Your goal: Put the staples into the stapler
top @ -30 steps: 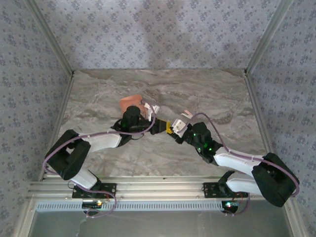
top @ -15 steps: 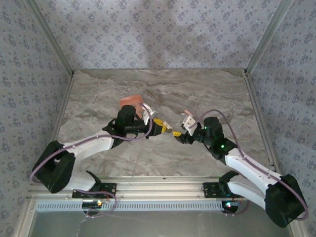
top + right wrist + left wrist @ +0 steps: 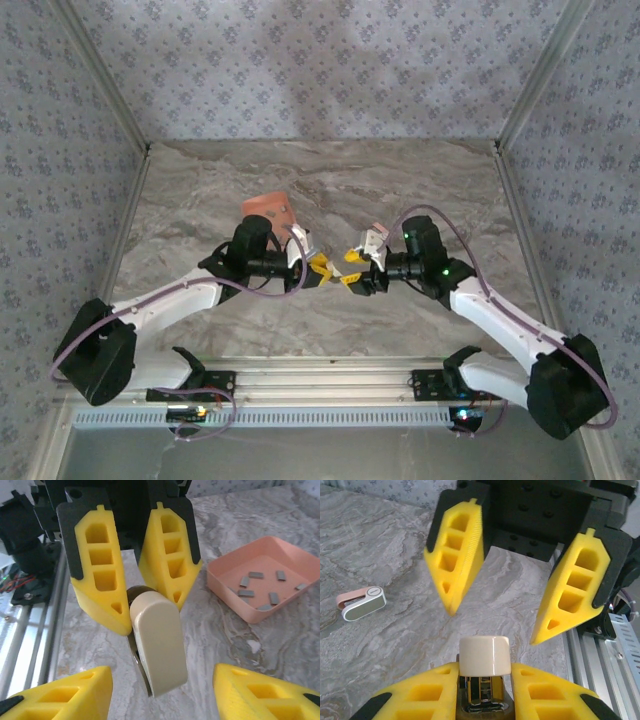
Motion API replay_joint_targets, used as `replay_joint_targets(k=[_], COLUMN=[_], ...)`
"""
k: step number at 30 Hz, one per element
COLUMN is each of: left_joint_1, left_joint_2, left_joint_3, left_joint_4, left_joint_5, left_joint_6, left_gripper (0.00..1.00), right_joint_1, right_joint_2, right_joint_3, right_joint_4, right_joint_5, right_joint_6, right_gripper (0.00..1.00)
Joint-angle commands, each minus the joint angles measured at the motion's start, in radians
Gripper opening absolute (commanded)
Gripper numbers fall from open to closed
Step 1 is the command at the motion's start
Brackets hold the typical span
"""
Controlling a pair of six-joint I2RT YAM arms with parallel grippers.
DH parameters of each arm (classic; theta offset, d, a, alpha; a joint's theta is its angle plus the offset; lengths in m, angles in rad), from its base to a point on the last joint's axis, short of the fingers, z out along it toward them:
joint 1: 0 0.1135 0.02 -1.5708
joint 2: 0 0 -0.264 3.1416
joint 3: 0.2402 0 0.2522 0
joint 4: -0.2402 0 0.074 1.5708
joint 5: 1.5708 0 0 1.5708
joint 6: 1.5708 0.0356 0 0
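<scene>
Right wrist view: the left end effector [image 3: 150, 616] clamps the stapler [image 3: 157, 645] by one end, its jaws nearly closed on the sides. It holds the stapler out lengthwise, clear of the surface [image 3: 280, 645]. The cream top half points straight at the right end effector [image 3: 162, 669]. That one's jaws stand wide apart on either side of the free end, touching nothing and holding nothing. A thin dark metal strip shows under the cream cover at that end, slightly parted from it; how far the two halves are open cannot be told.

The arrangement reads as a two-handed job. One end effector steadies the body in mid-air so the other can take the free end and swing or pull it open, something so small a tool would hardly allow lying flat.

The staples [image 3: 273, 597], short grey strips, lie loose in the salmon tray [image 3: 229, 597]. The tray sits on the surface off to one side of the left end effector, well apart from the stapler. Neither end effector carries a staple, so loading looks not yet begun, and opening the magazine appears to be the step in hand.

Left wrist view, end-on: the cream cap sits above a metal channel with a brassy glint, gripped between the left end effector's own fingers. The right end effector's open fingers hang just beyond it. A small pink-and-grey item [image 3: 362, 602] lies on the surface well off to the side; what it is cannot be told.
</scene>
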Motion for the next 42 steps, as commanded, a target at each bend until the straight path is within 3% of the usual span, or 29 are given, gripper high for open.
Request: replay_joint_targets(k=[1, 4, 12, 17, 19, 21, 23, 26, 34, 37, 42], left_joint_1=[-0.007, -0.012, -0.013, -0.014, -0.014, -0.013, -0.013, -0.006, 0.005, 0.009, 0.036], left_joint_2=[-0.026, -0.028, -0.026, -0.028, -0.031, -0.038, -0.051, -0.082, -0.112, -0.111, -0.131], left_joint_3=[0.025, 0.022, 0.022, 0.022, 0.022, 0.018, 0.008, -0.014, -0.012, -0.027, -0.076], left_joint_4=[-0.002, 0.003, 0.016, 0.032, 0.033, 0.032, 0.032, 0.031, -0.064, -0.053, 0.011], left_joint_5=[0.064, 0.069, 0.070, 0.077, 0.078, 0.068, 0.047, 0.020, -0.010, -0.126, -0.153], left_joint_6=[0.060, 0.069, 0.066, 0.059, 0.058, 0.057, 0.057, 0.059, 0.095, 0.071, 0.019], left_gripper=[0.13, 0.13, 0.14, 0.16, 0.17, 0.27, 0.41, 0.55, 0.52, 0.52, 0.53], right_joint_1=[0.012, 0.027, 0.036, 0.038, 0.037, 0.035, 0.032, 0.023, 0.018, 0.020, 0.022], right_joint_2=[0.040, 0.073, 0.100, 0.113, 0.118, 0.117, 0.112, 0.104, 0.093, 0.091, 0.070], right_joint_3=[0.055, 0.076, 0.093, 0.094, 0.098, 0.099, 0.096, 0.089, 0.079, 0.068, 0.038], right_joint_4=[-0.061, -0.082, -0.117, -0.112, -0.115, -0.118, -0.119, -0.128, -0.124, -0.101, -0.065], right_joint_5=[-0.094, -0.110, -0.157, -0.159, -0.156, -0.150, -0.141, -0.131, -0.112, -0.076, -0.040], right_joint_6=[-0.029, -0.046, -0.081, -0.084, -0.090, -0.101, -0.109, -0.119, -0.126, -0.110, -0.094], right_gripper=[0.56, 0.54, 0.36, 0.34, 0.25, 0.12, 0.06, 0.05, 0.02, 0.04, 0.07])
